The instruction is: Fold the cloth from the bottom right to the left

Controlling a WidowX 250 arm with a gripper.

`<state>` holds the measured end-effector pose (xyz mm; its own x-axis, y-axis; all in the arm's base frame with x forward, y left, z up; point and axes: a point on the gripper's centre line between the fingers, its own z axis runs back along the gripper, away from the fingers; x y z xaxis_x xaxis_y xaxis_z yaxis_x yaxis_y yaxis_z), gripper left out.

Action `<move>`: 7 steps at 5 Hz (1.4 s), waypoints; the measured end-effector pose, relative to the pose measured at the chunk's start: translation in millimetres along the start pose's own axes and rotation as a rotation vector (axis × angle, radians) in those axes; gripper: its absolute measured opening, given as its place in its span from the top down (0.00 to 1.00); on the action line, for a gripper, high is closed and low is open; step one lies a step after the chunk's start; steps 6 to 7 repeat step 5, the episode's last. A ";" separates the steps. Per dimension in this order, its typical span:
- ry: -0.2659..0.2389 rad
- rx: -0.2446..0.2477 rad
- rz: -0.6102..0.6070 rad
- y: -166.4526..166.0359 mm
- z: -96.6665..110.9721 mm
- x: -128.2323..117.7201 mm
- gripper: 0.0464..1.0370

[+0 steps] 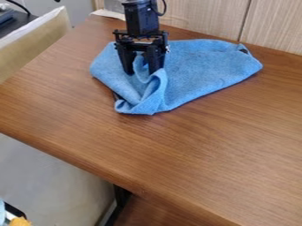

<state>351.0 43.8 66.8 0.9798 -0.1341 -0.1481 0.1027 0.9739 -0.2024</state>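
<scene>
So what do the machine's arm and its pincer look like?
The arm is black and boxy, with a thin black cable looping beside it. The pincer is black too: a wide, angular bracket with two sturdy fingers narrowing toward their tips.

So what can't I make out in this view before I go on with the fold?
All in the camera view:
- The layers inside the cloth: hidden by its top layer.
- The stretch of cloth behind the gripper: hidden by the gripper.
- What the dark patch at the cloth's right corner is: too small.
- The upper arm: cut off by the top edge.
- The orange thing: cut off by the bottom edge.
</scene>
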 end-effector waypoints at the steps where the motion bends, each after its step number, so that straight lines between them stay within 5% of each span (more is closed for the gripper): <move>1: -0.003 0.006 0.005 -0.4 2.6 -2.3 0.04; 5: -0.140 0.108 -0.013 -35.7 68.7 -25.1 0.04; 7: -0.140 0.108 -0.013 -35.7 68.7 -25.1 0.04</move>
